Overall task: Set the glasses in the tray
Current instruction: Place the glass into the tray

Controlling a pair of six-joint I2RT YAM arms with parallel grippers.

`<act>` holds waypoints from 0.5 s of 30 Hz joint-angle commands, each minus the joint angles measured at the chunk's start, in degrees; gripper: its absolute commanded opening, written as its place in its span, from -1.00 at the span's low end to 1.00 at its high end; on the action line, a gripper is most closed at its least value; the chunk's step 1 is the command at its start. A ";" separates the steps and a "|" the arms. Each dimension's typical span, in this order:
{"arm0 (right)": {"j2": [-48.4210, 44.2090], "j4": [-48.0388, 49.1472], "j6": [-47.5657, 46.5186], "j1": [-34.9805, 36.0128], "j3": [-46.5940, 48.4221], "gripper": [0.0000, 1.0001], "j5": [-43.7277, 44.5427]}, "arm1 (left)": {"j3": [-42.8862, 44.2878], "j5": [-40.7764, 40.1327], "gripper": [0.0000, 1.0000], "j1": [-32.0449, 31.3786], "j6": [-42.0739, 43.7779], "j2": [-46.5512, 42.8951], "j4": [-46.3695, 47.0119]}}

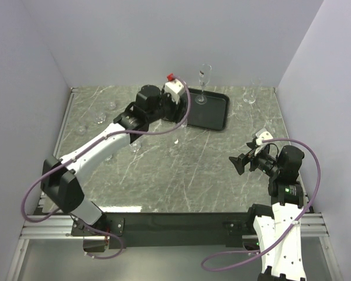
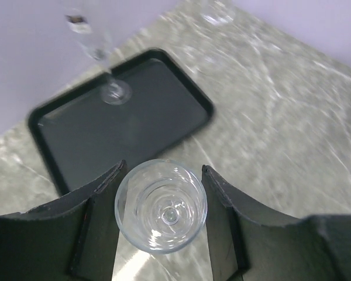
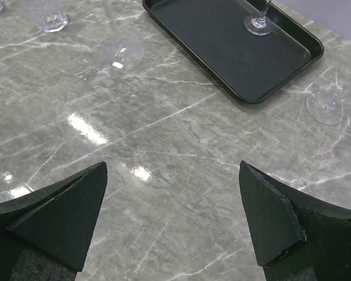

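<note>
My left gripper [image 1: 183,114] is shut on a clear stemmed glass [image 2: 161,205], seen from above between both fingers, just short of the near-left edge of the black tray [image 2: 76,134]. One tall flute [image 1: 203,82] stands upright in the tray's far part; it also shows in the left wrist view [image 2: 114,91] and its foot shows in the right wrist view [image 3: 257,23]. My right gripper [image 1: 241,164] is open and empty over bare marble at the right, well short of the tray [image 3: 234,58].
Several small clear glasses [image 1: 99,117] stand at the table's far left. Another glass [image 3: 123,52] lies or stands near the middle. A stemmed glass [image 1: 251,93] stands right of the tray, also in the right wrist view [image 3: 327,105]. Walls enclose three sides.
</note>
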 commanded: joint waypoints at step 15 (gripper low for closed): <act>0.76 -0.79 -0.74 -0.45 2.79 0.98 -2.15 | 26.48 -8.48 -0.99 8.63 -4.86 23.41 14.61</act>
